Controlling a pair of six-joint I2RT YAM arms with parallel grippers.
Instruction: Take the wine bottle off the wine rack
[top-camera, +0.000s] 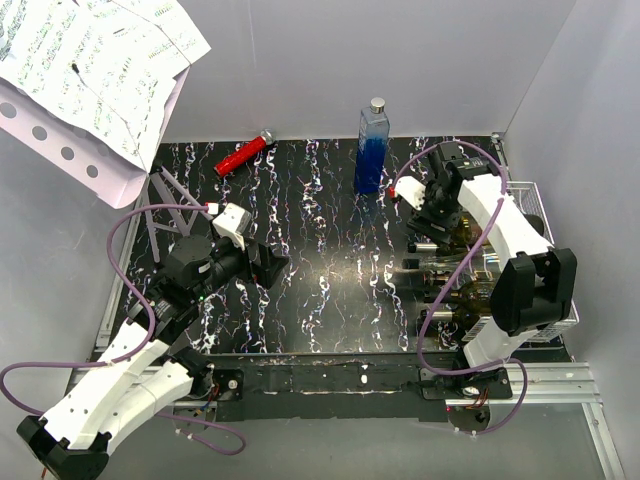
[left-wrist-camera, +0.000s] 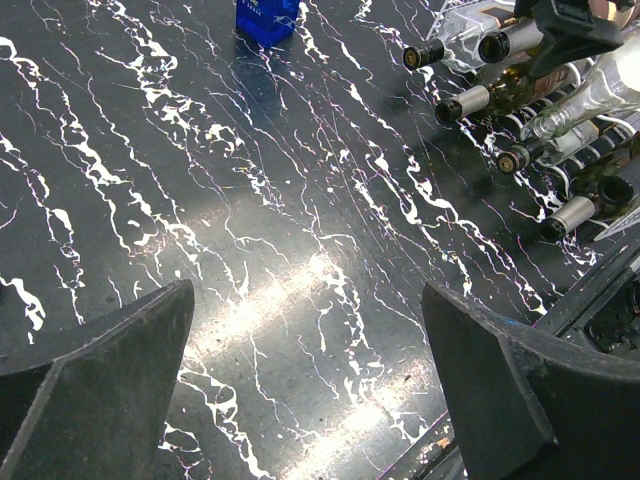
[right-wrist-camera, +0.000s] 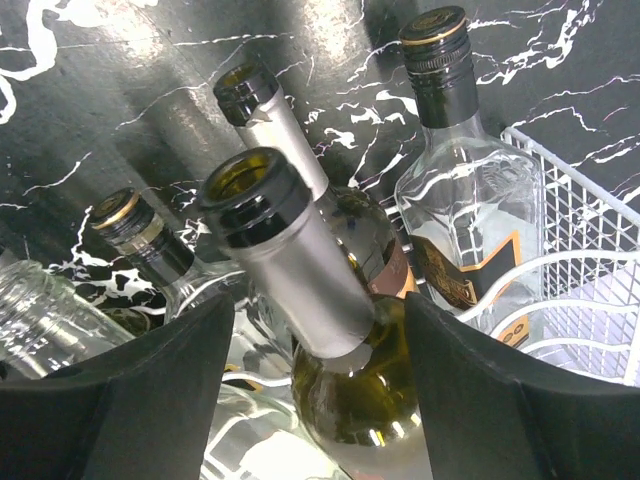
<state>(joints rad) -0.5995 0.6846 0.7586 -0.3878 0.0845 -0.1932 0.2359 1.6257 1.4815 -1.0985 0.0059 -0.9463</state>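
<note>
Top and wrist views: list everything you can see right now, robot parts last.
white wire-grid rack: one, white, right table edge
glass wine bottles: at least five, clear or greenish, lying in rack
blue clear bottle with silver cap: one, upright, back
red cylinder: one, lying back left
printed paper sheets: white, upper left
black marbled tabletop: one
left gripper: open, over bare tabletop
right gripper: open, straddling silver-foiled bottle neck

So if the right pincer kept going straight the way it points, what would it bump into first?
Most likely the silver-necked wine bottle, lying between the fingers of the right pincer, on the wine rack.
</note>
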